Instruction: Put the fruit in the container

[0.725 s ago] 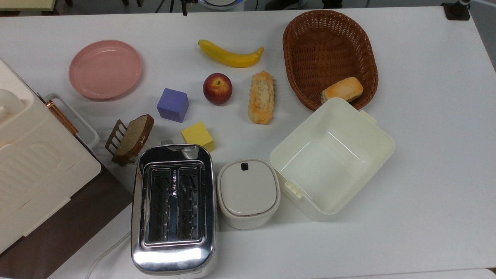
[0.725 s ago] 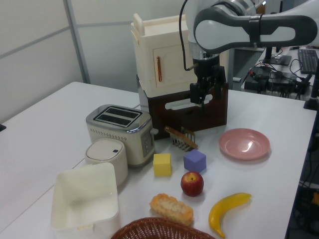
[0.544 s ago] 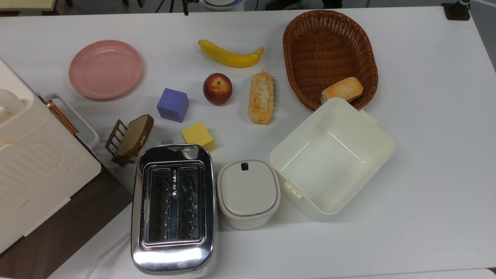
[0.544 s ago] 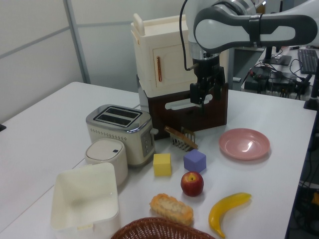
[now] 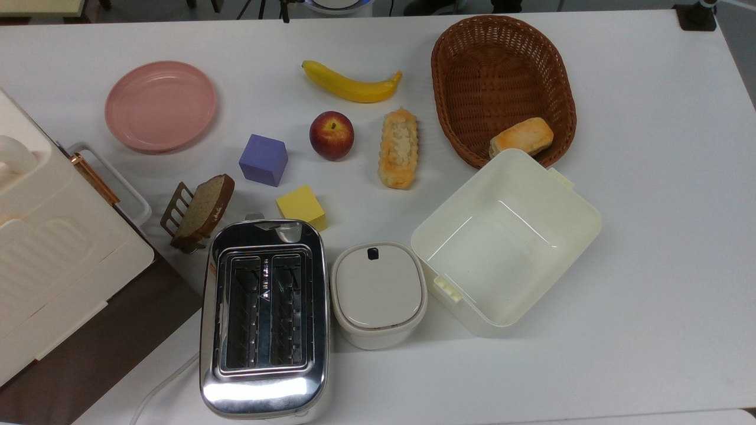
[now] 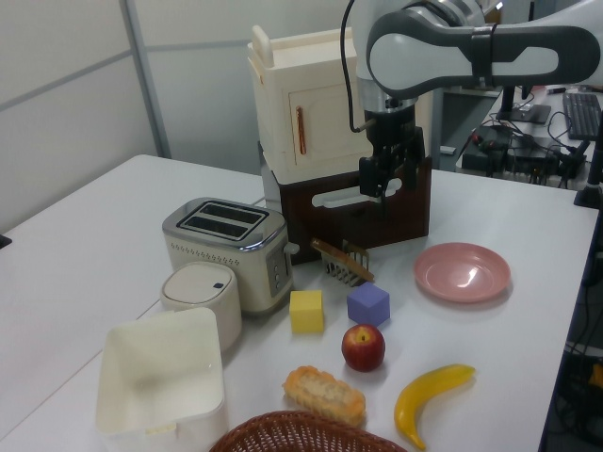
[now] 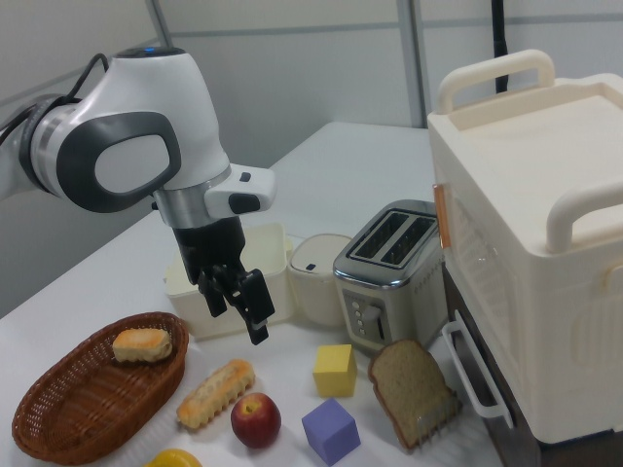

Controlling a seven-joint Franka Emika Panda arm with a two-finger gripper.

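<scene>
The banana (image 5: 351,84) is lying flat on the table (image 5: 649,177), near the top edge in the top view, with the apple (image 5: 331,135) and the bread stick (image 5: 398,148) just below it and the basket (image 5: 502,82) off to the top view's right. The box (image 5: 505,237) is sitting open and empty, touching the basket's near rim, so a straight drop from above should be possible. The gripper (image 7: 240,297) is hanging in the air with nothing between its fingers, which are standing apart and pointing down; in the right view it is hovering above the spot between the box and the bread stick, well clear of everything. Judging by this, the reach for the banana is not yet begun. The banana is resting on its curved side with free space around it, so its middle looks the easiest place to pinch.
</scene>
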